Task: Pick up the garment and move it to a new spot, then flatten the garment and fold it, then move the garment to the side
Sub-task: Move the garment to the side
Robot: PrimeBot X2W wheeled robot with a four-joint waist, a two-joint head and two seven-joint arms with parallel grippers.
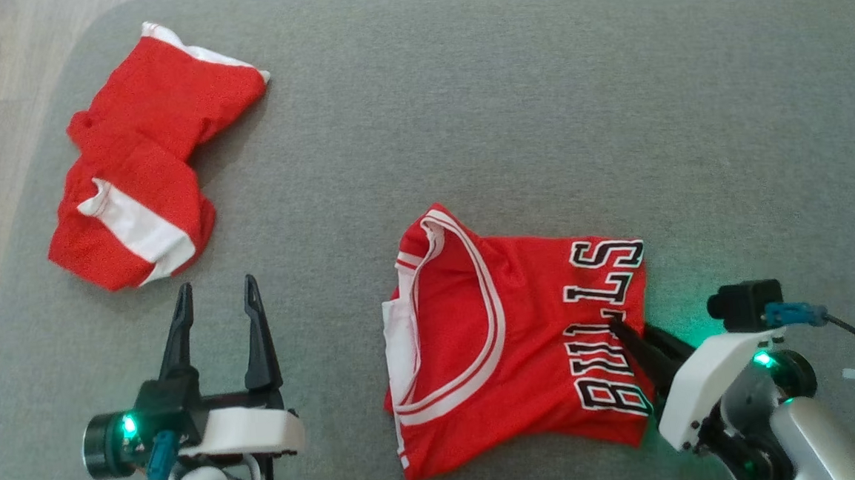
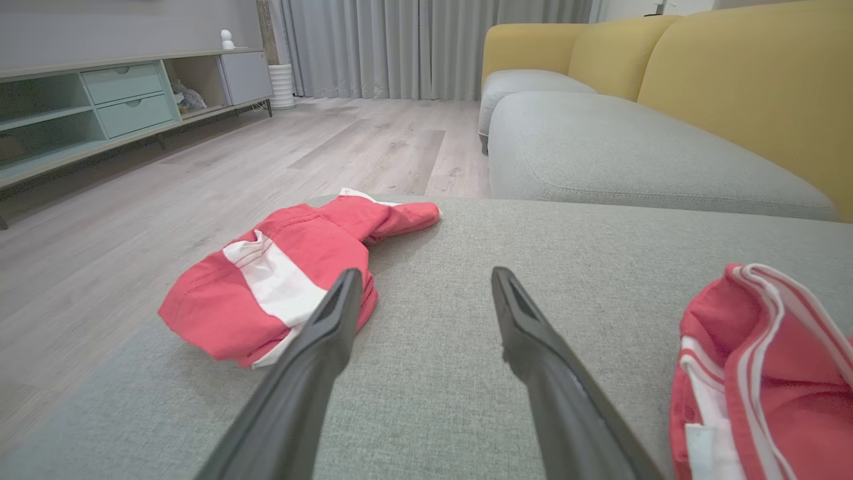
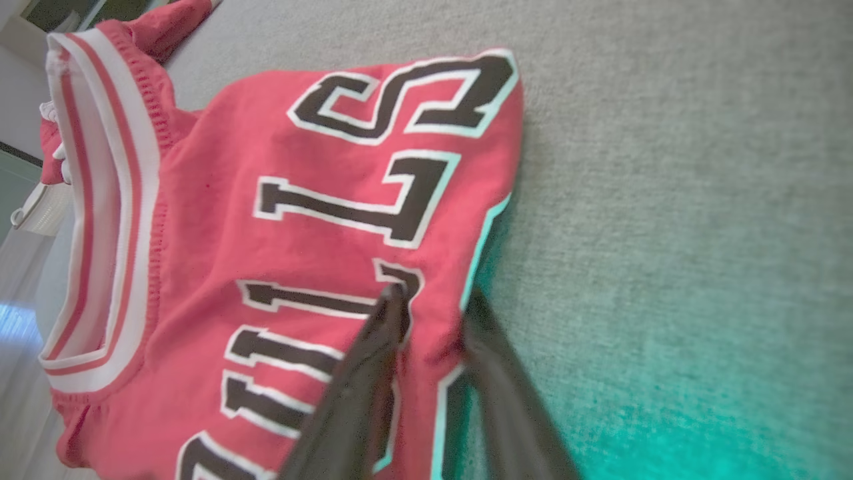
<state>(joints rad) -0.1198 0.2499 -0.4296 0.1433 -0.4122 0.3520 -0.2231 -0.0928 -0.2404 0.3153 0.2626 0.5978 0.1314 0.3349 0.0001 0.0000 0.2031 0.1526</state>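
**Fingers (image 3: 363, 373) of the right gripper (image 3: 436, 293) straddling the edge of the folded red basketball jersey (image 3: 300, 200) with white trim and black lettering**

One dark finger is lying on top of the lettering, and the other is sitting at the fabric's edge beside the grey woven cushion (image 3: 666, 200). A ridge of cloth is bunching in the narrow gap between them. I cannot tell whether they are pinching it yet or only bracketing it.

From the head camera, the jersey is lying in a compact folded block near the front of the cushion, with my right gripper at its right edge. I am judging the folding done and the last step, the move to the side, just starting. That next move is calling for a firm pinch through all the layers, then a low, slow carry so the fold is not spilling open.

On the other arm, the left gripper (image 1: 217, 284) is hovering with its fingers spread wide, holding nothing, just off the jersey's collar side. It is standing in the way of any leftward slide. Crumpled red shorts with white stripes (image 1: 141, 176) are lying well apart at the far left. In the left wrist view a yellow sofa (image 2: 733, 87) and pale wooden floor (image 2: 200, 167) are showing beyond the cushion.
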